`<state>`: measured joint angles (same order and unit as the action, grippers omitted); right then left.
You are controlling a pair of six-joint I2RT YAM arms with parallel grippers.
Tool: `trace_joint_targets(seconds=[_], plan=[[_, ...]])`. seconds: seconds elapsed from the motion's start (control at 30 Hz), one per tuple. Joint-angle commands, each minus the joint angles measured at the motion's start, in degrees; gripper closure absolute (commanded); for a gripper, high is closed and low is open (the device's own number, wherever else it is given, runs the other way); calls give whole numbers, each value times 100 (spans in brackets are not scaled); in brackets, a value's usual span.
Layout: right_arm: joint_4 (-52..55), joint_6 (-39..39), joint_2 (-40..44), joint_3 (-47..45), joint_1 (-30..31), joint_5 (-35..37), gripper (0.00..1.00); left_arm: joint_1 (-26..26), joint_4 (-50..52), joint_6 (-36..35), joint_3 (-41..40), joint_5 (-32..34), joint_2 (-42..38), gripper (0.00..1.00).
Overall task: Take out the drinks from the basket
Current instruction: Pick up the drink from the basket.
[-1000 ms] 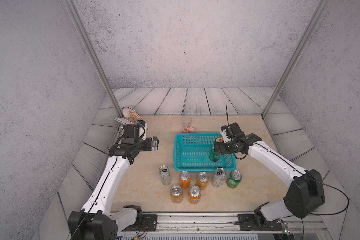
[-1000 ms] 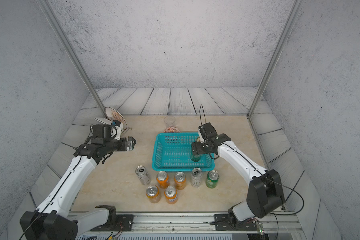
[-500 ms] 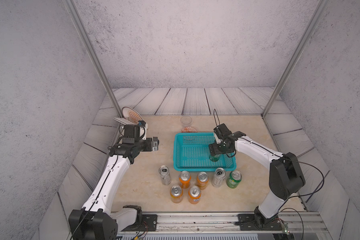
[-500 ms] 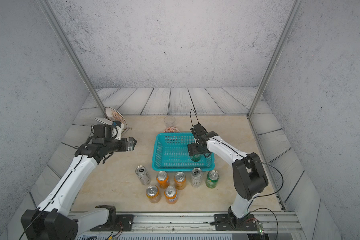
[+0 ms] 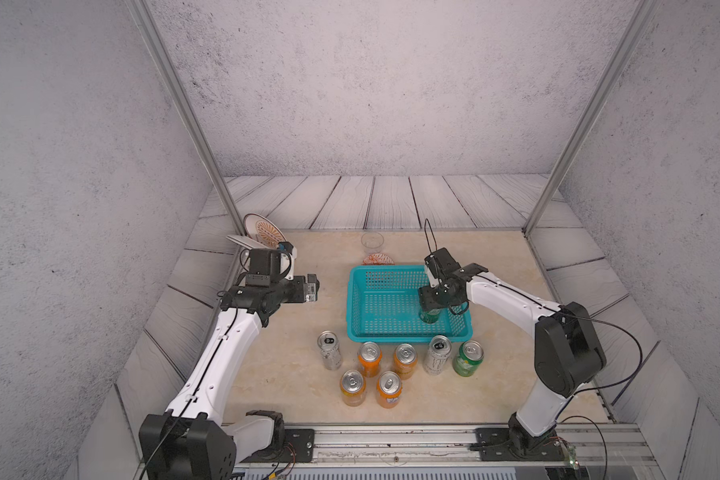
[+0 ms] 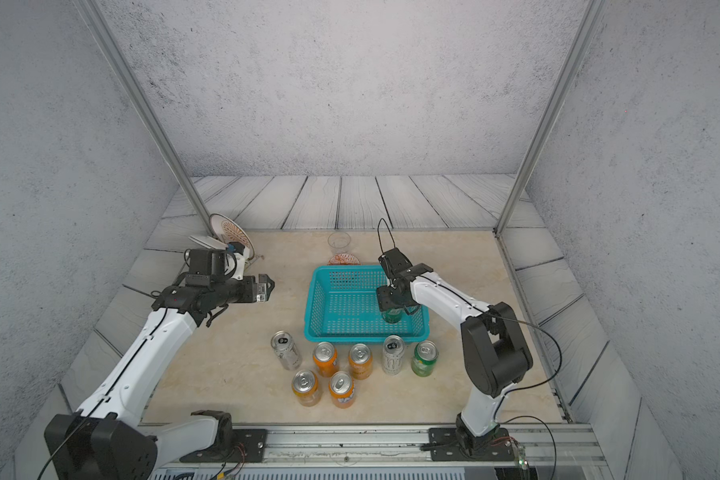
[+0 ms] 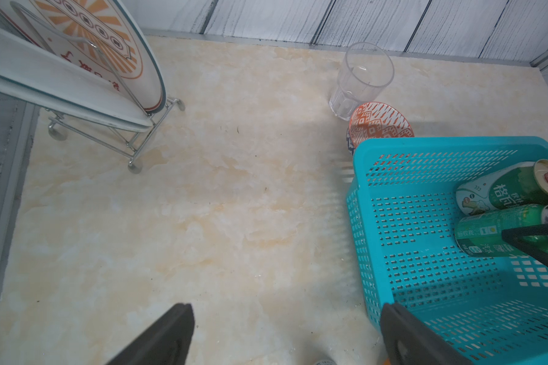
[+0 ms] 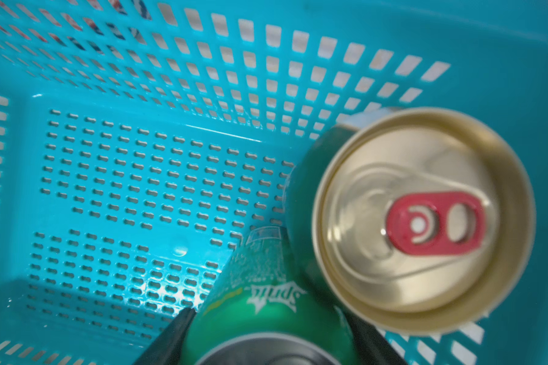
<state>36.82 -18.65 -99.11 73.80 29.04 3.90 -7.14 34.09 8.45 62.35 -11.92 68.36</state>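
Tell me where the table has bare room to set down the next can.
The widest free patch lies left of the basket, toward the racked plates, below the open left end effector. A smaller one lies right of the standing green can. In front of the basket it is crowded: seven cans stand close together.

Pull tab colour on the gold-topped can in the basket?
Red tab; right wrist view shows it best.
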Motion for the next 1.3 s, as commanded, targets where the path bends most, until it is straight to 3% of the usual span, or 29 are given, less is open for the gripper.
trace_joint_targets(seconds=[0.0, 0.73, 1.27], plan=[[305, -72, 313, 9, 25, 193, 36, 63, -6, 17, -41, -64, 29, 1], [1631, -232, 2064, 635, 817, -91, 40, 62, 13, 0, -27, -91, 64, 1], [2574, -747, 2571, 1294, 2478, 605, 41, 70, 28, -16, -8, -108, 72, 1]])
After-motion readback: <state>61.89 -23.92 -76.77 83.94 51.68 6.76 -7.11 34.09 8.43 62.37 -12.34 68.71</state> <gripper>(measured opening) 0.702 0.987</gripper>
